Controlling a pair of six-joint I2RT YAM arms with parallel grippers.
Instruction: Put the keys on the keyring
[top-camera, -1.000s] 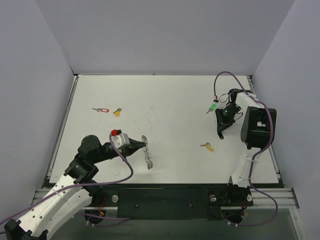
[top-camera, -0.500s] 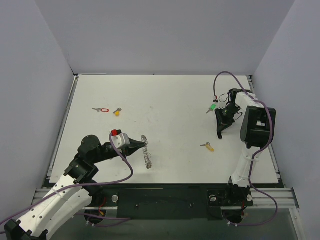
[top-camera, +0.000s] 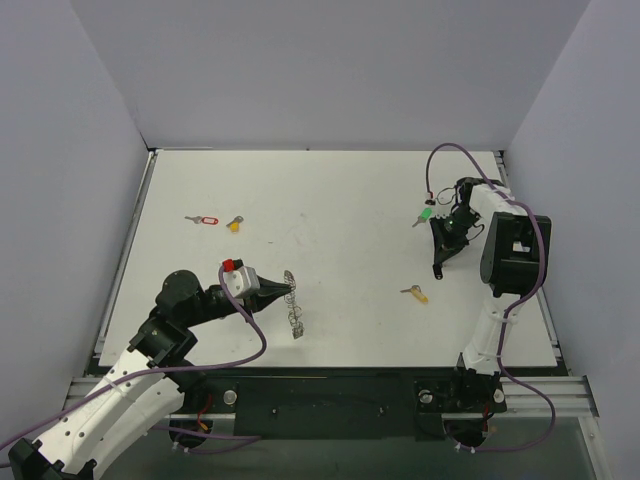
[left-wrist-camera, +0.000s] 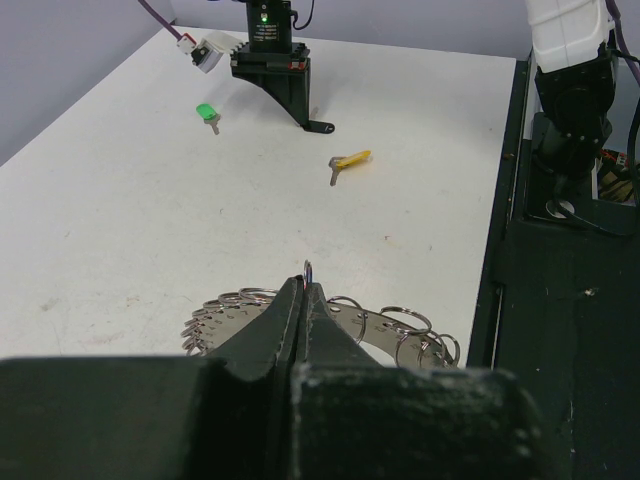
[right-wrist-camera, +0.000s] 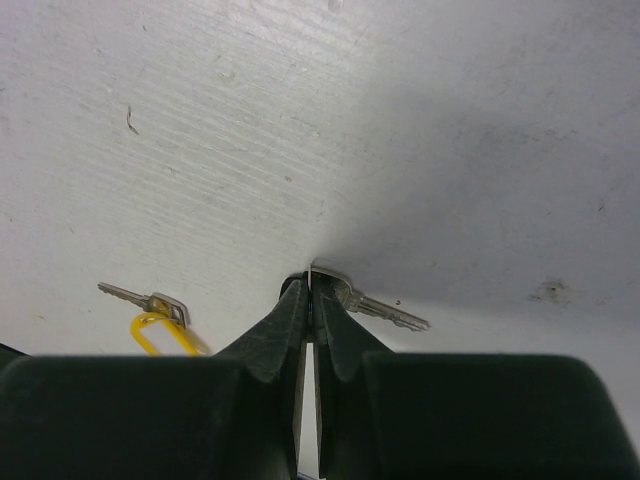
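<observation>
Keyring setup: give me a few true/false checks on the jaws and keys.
1. The left gripper has its jaws shut on the keyring. True.
2. The green key is on the keyring. False: it lies loose on the table, near the right arm.
3. The right gripper has its jaws wide open. False: they are shut, pinching the silver key at its head.
4. The yellow key lies apart from the keyring. True.

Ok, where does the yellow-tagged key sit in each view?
Top external: yellow-tagged key right of centre, just left of the right gripper.
Left wrist: key upper middle, lower right of that gripper.
Right wrist: key lower left, left of the shut jaws.
Shared landmark: the right gripper's tip.
</observation>
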